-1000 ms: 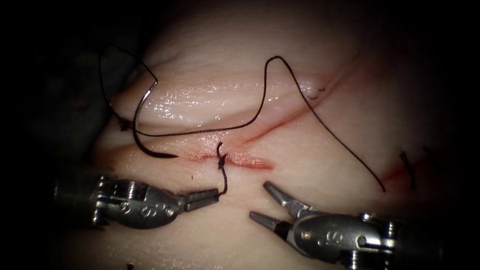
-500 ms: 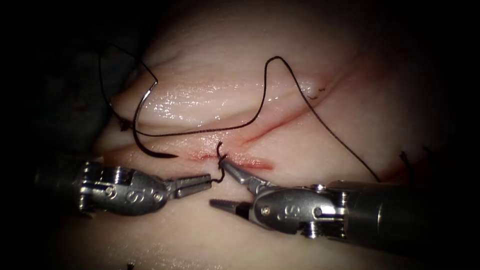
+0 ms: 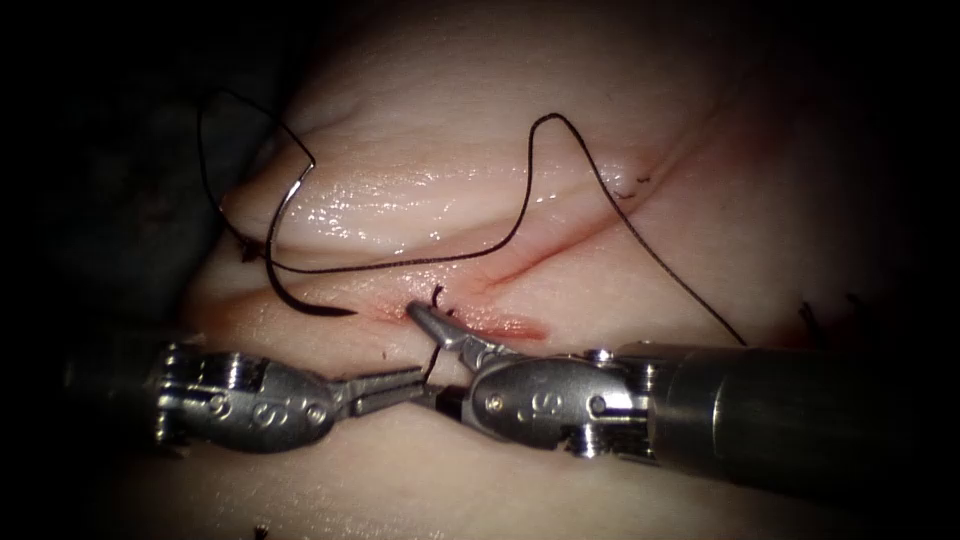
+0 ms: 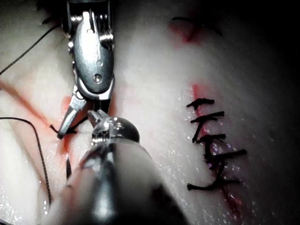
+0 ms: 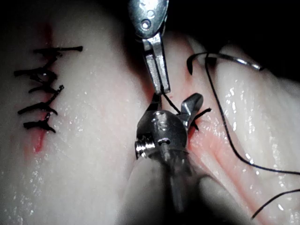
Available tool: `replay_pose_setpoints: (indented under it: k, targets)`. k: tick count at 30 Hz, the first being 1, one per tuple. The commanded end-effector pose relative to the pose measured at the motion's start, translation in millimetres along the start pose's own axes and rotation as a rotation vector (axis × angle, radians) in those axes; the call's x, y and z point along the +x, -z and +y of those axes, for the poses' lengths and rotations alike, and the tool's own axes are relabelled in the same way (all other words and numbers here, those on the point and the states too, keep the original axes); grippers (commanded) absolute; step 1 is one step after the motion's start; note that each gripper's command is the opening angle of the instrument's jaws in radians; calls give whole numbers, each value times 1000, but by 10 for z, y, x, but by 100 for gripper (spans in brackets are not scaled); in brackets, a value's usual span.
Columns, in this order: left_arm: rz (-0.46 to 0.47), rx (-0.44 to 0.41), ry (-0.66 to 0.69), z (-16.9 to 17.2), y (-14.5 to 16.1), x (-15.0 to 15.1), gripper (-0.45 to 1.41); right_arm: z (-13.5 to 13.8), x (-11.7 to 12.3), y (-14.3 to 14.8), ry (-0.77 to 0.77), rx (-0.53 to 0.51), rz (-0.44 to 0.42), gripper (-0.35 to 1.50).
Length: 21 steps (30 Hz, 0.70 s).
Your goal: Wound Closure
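Right gripper (image 3: pixel 425 352) now open astride knot; left gripper (image 3: pixel 415 383) clamping thread (image 3: pixel 432 362); needle (image 3: pixel 285 255) free, tip rightward.

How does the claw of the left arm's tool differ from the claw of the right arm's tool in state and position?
The left arm's metal claw is shut on the short dark thread tail coming from the knot; the right arm's metal claw is open and holds nothing. The left claw lies below the red cut, while the right claw's upper jaw reaches up to the knot at the cut. Both straddle or grip the same tail; neither holds the curved steel needle, which lies free on the pale tissue.
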Motion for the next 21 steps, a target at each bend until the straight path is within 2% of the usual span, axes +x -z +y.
replay_pose_setpoints:
  k: [1, 21]
  targets:
    - [1, -1, 1, 5, -7, -2, -45, -4, -1, -9, -2, 0, 1, 64]
    - [10, -8, 14, 10, -9, 3, -45, -1, -2, -30, 30, -22, 15, 68]
